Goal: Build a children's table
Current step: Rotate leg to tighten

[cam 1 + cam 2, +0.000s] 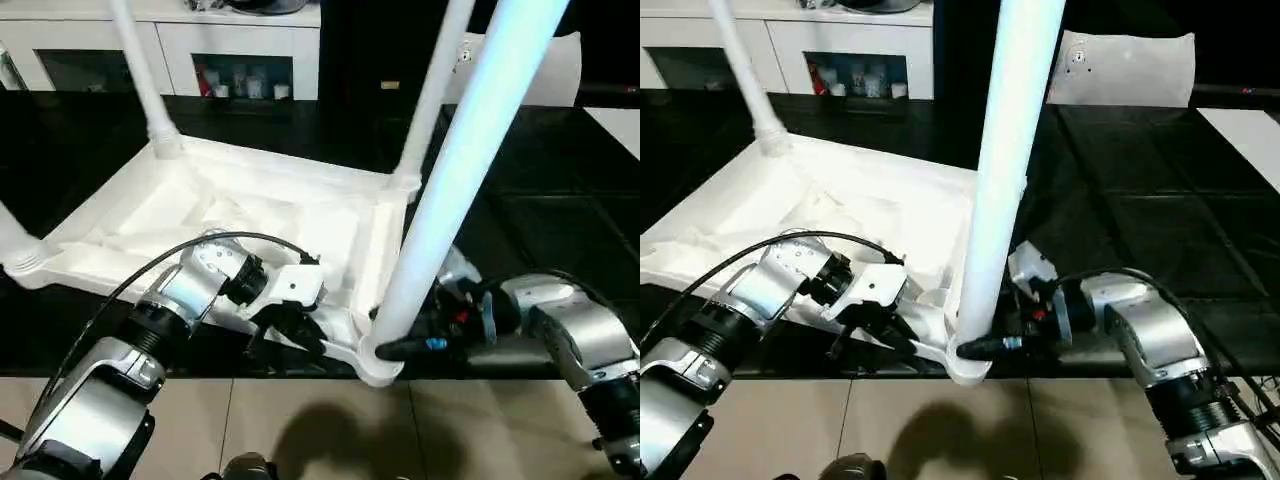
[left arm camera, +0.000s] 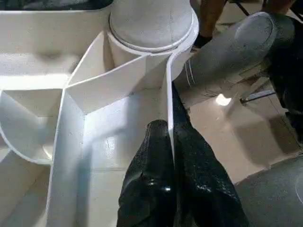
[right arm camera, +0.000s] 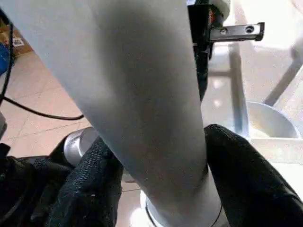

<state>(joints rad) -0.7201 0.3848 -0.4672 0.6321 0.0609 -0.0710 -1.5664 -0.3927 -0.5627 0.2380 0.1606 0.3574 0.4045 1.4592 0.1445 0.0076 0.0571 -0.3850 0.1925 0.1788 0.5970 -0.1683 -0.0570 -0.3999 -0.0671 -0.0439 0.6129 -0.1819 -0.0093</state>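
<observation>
The white tabletop lies upside down on a black table, ribs facing up. Tapered white legs stand in its corner sockets: one at the far left, one at the far right, and a thick-looking one at the near right corner. A fourth leg's base shows at the left edge. My left gripper is shut on the tabletop's thin rim wall next to the near right socket. My right gripper holds the near right leg just above its socket, one black finger pressed to each side.
The black table's front edge runs just under my forearms, with tiled floor below. White cabinets line the back. A small white panel with holes leans at the back right.
</observation>
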